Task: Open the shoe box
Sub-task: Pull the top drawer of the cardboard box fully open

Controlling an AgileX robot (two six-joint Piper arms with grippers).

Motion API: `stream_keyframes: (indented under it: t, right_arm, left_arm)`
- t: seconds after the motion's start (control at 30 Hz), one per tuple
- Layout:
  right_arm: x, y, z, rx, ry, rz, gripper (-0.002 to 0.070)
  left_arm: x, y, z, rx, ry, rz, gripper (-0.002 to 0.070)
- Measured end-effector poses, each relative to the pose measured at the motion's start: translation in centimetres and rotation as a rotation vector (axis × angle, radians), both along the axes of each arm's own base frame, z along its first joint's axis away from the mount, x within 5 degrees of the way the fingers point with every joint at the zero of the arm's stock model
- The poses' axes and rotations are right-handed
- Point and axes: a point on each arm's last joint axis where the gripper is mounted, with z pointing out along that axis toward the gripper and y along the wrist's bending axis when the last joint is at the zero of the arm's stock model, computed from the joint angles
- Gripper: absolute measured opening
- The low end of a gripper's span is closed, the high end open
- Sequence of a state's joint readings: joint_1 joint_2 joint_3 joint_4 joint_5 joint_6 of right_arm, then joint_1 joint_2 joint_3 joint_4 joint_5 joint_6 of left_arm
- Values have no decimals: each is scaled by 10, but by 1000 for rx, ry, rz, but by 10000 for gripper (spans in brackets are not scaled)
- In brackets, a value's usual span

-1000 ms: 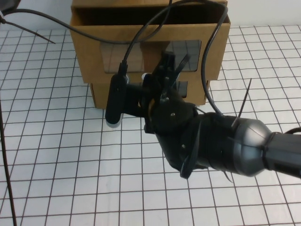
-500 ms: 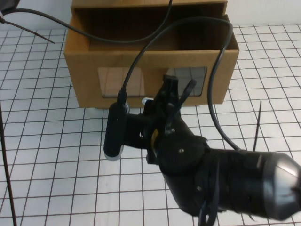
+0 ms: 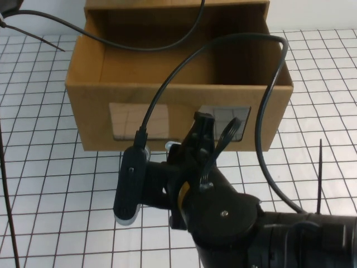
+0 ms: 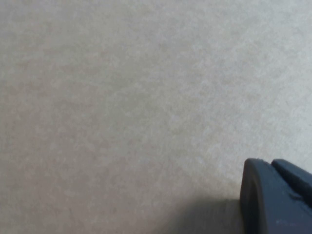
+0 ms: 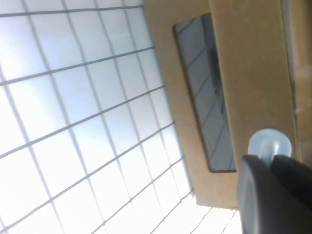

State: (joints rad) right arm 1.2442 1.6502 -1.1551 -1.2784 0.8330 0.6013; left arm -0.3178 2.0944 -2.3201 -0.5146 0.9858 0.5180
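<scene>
Although the right arm hides much of the near side of the gridded worktop [image 3: 56,184], the shoe box [image 3: 184,94] is plain to see at the middle of the far edge. It is a cardboard box of the drawer kind, and its tray [image 3: 83,97] stands drawn well out of the outer sleeve [image 3: 178,4] toward the robot. The inside is open to view from above and looks bare. The right gripper [image 3: 204,127] sits at the tray's front wall, between its two clear windows [image 3: 139,120]. Its fingers [image 5: 258,195] are closed together, their tips touching a small translucent knob [image 5: 269,145] on that wall; whether they pinch the knob or only hook against it cannot be told. The left gripper [image 4: 275,195] lies outside the high view, close against a plain tan surface that may be cardboard, and whether it is open or closed cannot be told. The opening seems largely done: what is left is probably a last short pull at most, then letting go of the knob and backing the arm away.
</scene>
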Motion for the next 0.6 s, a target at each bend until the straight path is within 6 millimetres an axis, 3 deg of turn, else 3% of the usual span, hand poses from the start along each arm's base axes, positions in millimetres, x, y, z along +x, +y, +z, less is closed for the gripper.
stream_keyframes:
  t: [0.6]
  right_arm:
    - [-9, -5, -1, -10, 70, -44, 15]
  left_arm:
    - [0, 0, 0, -7, 2, -2, -5]
